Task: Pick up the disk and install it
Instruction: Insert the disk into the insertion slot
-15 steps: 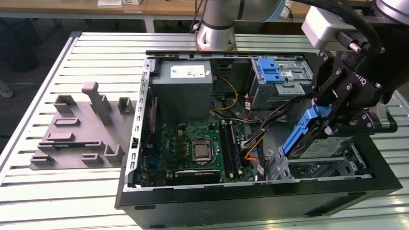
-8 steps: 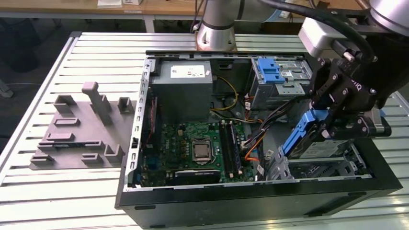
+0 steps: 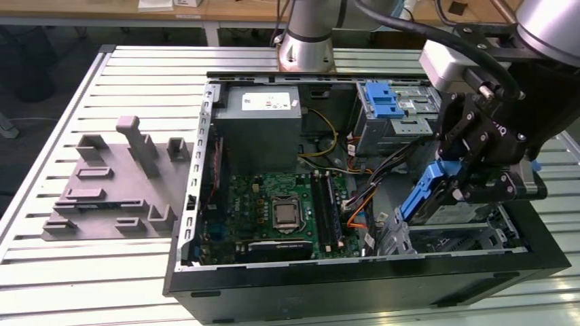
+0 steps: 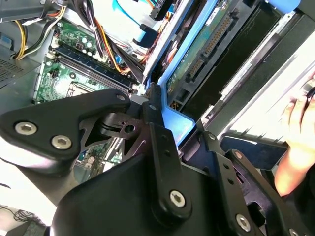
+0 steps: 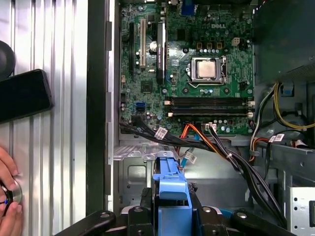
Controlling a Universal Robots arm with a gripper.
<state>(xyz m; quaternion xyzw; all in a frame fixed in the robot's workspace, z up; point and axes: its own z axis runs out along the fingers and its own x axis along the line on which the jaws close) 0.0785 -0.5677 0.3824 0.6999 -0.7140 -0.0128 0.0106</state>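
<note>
A slatted metal table (image 3: 54,272) carries an open black computer case (image 3: 363,285) lying on its side. Inside it, a grey power-supply box (image 3: 263,129) fills the far corner on the exterior view's left, and the green motherboard (image 3: 272,210) lies nearer, in front of it. On the table to the exterior view's left of the case sits a grey moulded fixture (image 3: 109,183). A silver cage with a blue latch (image 3: 390,102) stands at the far side of the case on the exterior view's right.

The arm reaches down over the case's near corner on the exterior view's right. There the gripper (image 3: 471,193) pinches the disk (image 3: 422,197) by its blue carrier, with one finger (image 5: 145,199) on each side of the frame in the first wrist view. The disk hangs tilted on edge just over the drive bay, perhaps touching it; the contact is hidden. A person's hand (image 5: 7,196) rests on the table outside the case.
</note>
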